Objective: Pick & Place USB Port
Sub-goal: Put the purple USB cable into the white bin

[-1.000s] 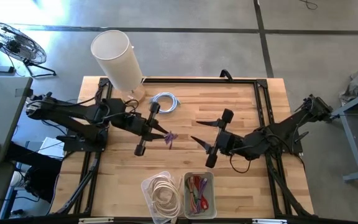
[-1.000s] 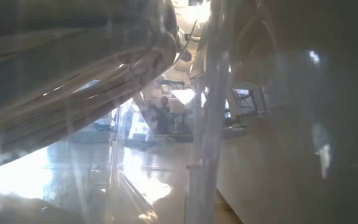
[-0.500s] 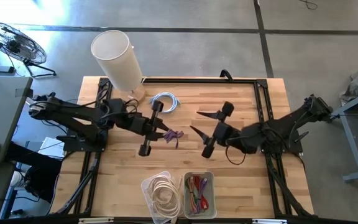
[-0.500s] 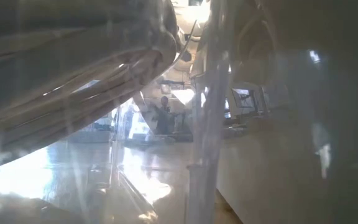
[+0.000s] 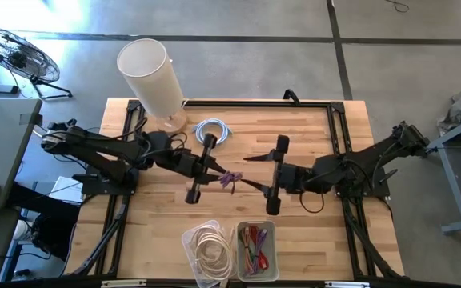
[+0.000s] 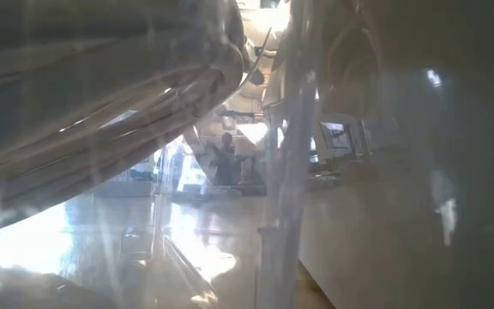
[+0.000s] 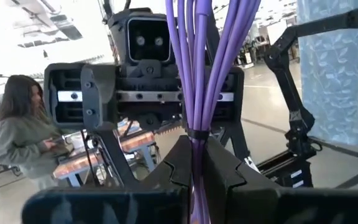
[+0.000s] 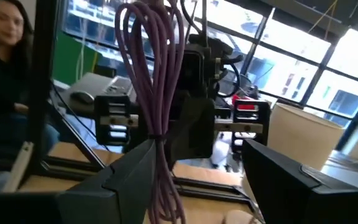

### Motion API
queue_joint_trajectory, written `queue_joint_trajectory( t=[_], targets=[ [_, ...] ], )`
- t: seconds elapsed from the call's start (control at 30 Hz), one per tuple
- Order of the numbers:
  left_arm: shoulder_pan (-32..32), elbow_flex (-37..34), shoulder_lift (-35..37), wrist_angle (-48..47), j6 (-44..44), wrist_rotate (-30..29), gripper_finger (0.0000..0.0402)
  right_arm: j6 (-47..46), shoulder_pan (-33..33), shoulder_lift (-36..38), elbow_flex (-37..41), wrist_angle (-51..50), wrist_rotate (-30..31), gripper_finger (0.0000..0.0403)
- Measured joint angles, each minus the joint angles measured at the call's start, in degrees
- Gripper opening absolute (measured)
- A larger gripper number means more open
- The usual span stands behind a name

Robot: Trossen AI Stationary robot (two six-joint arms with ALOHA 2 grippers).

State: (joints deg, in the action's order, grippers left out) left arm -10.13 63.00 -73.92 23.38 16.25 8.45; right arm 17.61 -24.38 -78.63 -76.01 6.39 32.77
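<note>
A bundle of purple cable [image 5: 230, 179] hangs over the middle of the table with my left gripper [image 5: 218, 173] shut on it. In the left wrist view the strands [image 7: 197, 68] fan out beyond a dark tie. My right gripper [image 5: 253, 171] faces it from the table's right, open. In the right wrist view the bundle [image 8: 156, 87] stands between my right gripper's [image 8: 197, 165] fingers, close to one finger [image 8: 131, 169]. The low view shows clear container walls and the room beyond. My left gripper pinches the purple bundle between its two fingers just behind the dark tie [image 7: 194, 134]. The fingers come about level from the table's left. The bundle juts out past the fingertips toward the right arm, lifted clear of the table. My right gripper: I cannot tell whether its finger touches the bundle.
A tall white cylinder [image 5: 148, 77] stands at the far left. A coiled pale cable [image 5: 212, 131] lies beside it. Two clear tubs sit at the near edge, one with white cables [image 5: 207, 249] and one with coloured cables [image 5: 254, 247]. People show beyond the table.
My left gripper has carried the purple bundle a little toward the table's right, still shut on it. My right gripper has swung toward the table's left and turned, so its open fingers now stand about the bundle's free end.
</note>
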Motion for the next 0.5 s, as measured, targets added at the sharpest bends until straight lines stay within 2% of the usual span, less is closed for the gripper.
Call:
queue_joint_trajectory(
  t=[0.33,0.5],
  targets=[
    [0.02,0.04,0.07,-2.65,0.15,-0.65,0.0010,-7.36,1.90,0.00,0.00,1.17,-8.36,0.0232],
    [0.05,0.04,0.03,-3.09,0.26,-1.55,0.0010,-9.45,1.92,0.00,0.00,1.17,-9.20,0.0232]
  ],
)
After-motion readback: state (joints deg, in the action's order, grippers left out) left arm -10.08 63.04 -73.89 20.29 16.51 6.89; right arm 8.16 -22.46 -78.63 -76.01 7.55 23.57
